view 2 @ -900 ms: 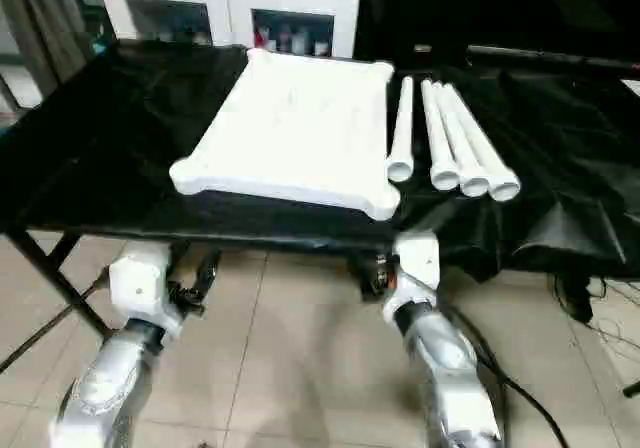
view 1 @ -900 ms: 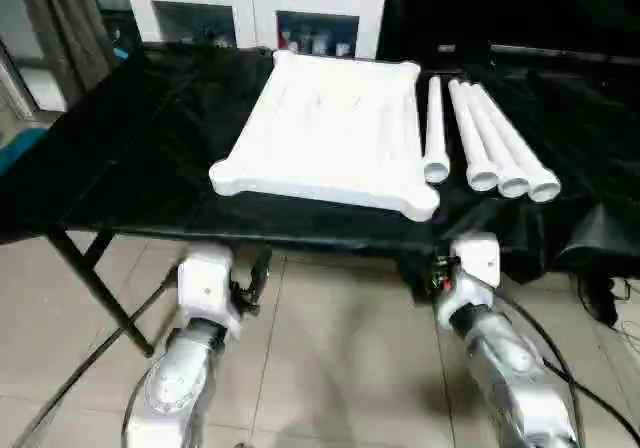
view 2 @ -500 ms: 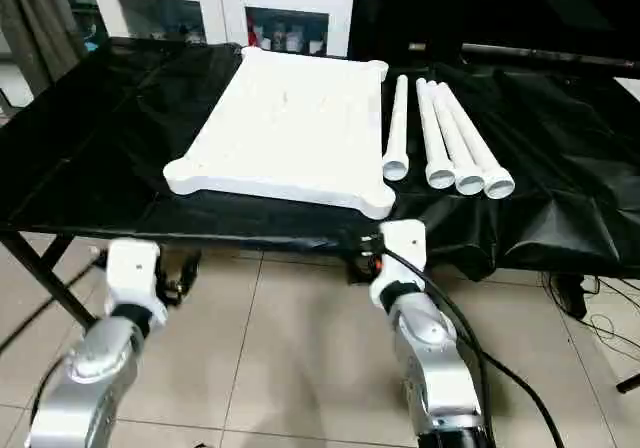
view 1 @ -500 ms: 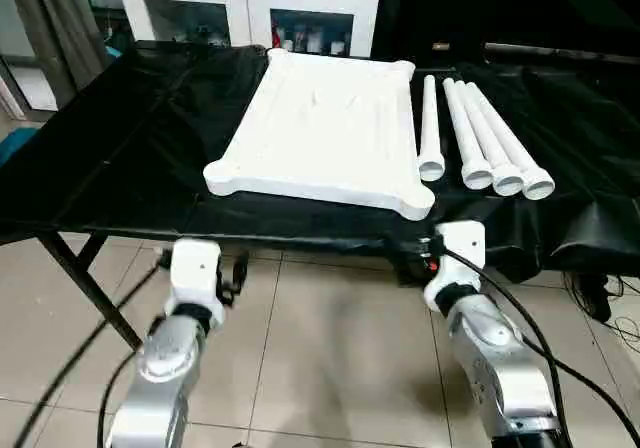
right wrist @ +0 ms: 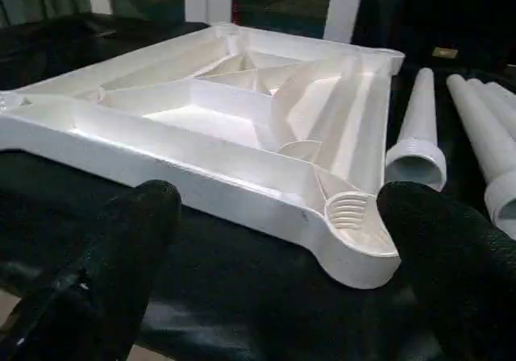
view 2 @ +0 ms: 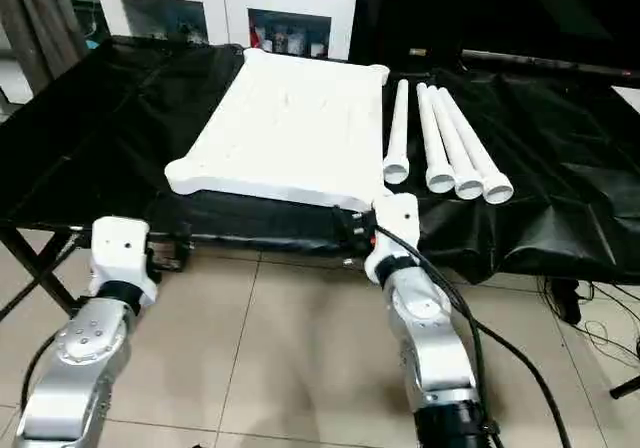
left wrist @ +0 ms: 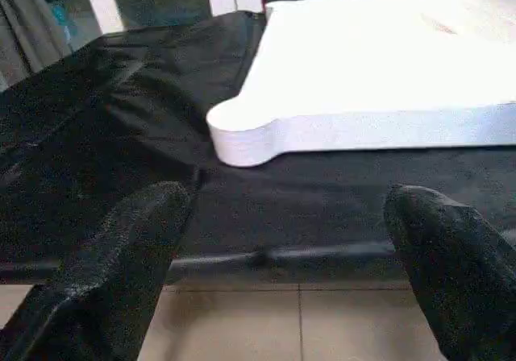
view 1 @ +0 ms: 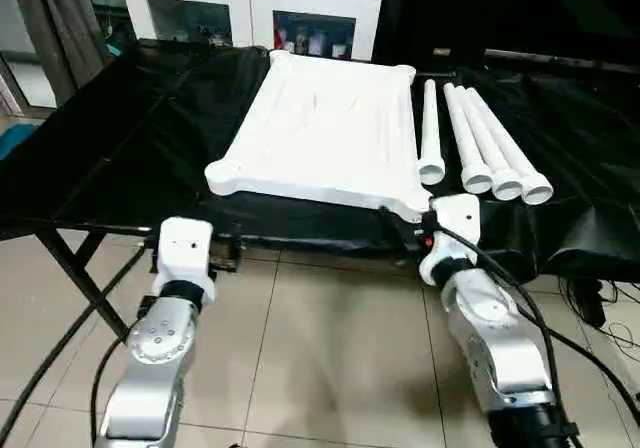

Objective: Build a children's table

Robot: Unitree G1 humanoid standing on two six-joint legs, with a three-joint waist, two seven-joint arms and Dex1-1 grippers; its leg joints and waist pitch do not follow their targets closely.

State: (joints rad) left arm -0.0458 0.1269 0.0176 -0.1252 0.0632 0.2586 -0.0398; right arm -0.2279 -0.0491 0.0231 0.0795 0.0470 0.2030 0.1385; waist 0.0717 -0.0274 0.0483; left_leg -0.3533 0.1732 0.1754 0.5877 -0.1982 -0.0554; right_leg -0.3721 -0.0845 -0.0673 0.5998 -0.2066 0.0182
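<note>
Both end effectors stand wide, holding nothing. The left end effector (left wrist: pixel 282 240) faces a lobed corner of the tabletop (view 1: pixel 330 133); the right end effector (right wrist: pixel 278 240) faces the opposite near corner, and its wrist view alone reveals the ribbed underside turned up. The tabletop lies on the black surface (view 1: pixel 110 158), long axis running away from the robot. Four legs (view 1: pixel 480 138) lie alongside to its right, open ends nearest.

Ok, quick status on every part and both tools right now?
Tabletop: lying ribbed underside up on the black-draped work table, no legs fitted.
Four legs: loose, lying side by side to the tabletop's right, wide ends toward the robot.
Left tool: open, empty, at the work table's near edge.
Right tool: open, empty, facing the tabletop's near right corner.
Cabinet: glass doors closed.
</note>
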